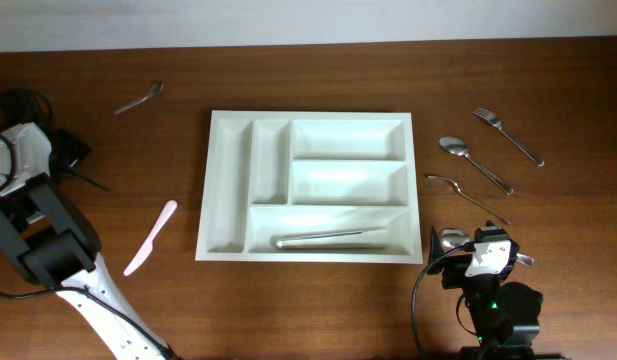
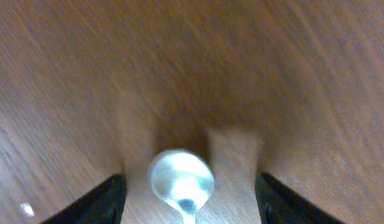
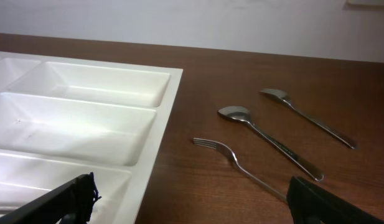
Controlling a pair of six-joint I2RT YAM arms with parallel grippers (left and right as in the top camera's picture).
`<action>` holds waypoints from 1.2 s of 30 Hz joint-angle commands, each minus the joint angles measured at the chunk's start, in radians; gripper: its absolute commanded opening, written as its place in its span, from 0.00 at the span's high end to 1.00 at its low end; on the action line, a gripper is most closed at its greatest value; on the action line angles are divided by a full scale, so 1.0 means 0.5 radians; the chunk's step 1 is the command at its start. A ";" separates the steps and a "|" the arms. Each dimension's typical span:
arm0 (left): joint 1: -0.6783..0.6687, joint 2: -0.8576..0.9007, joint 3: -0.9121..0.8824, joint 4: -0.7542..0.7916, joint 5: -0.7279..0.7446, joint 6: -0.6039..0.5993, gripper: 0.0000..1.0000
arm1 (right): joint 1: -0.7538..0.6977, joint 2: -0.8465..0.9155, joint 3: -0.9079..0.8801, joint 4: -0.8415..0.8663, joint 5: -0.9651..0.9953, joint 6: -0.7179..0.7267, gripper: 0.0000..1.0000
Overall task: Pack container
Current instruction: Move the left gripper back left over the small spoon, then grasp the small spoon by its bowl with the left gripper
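Because it is thin, stiff metal lying flat on bare wood, the small silver teaspoon (image 1: 140,97) will probably be light but slippery and hard to get under. The narrow handle, pinched across its width just behind the bowl, looks a surer hold than the rounded bowl itself. It lies near the far left corner of the dark wooden table (image 1: 318,310), well apart from the white plastic compartmented tray (image 1: 308,115).

In the left wrist view a blurred round-ended object, not this teaspoon, sits between the fingers of the left gripper (image 2: 190,190), which are spread wide and hold nothing. One long silver utensil (image 1: 333,238) already rests in the tray's near compartment. A pink plastic knife (image 1: 151,238) lies left of the tray; a silver fork (image 1: 508,135), a larger silver spoon (image 1: 475,163) and a thinner fork (image 1: 468,197) lie to its right. The right gripper (image 3: 192,190) hangs by the tray's near right corner, fingers wide and empty.
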 commanded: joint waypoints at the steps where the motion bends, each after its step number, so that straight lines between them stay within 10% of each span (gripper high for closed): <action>1: 0.008 0.086 -0.008 -0.004 0.051 0.019 0.32 | 0.018 -0.023 -0.018 0.002 -0.017 -0.004 0.01; 36: 0.008 0.111 -0.008 0.037 0.152 0.018 0.98 | 0.018 -0.023 -0.018 0.002 -0.017 -0.004 0.01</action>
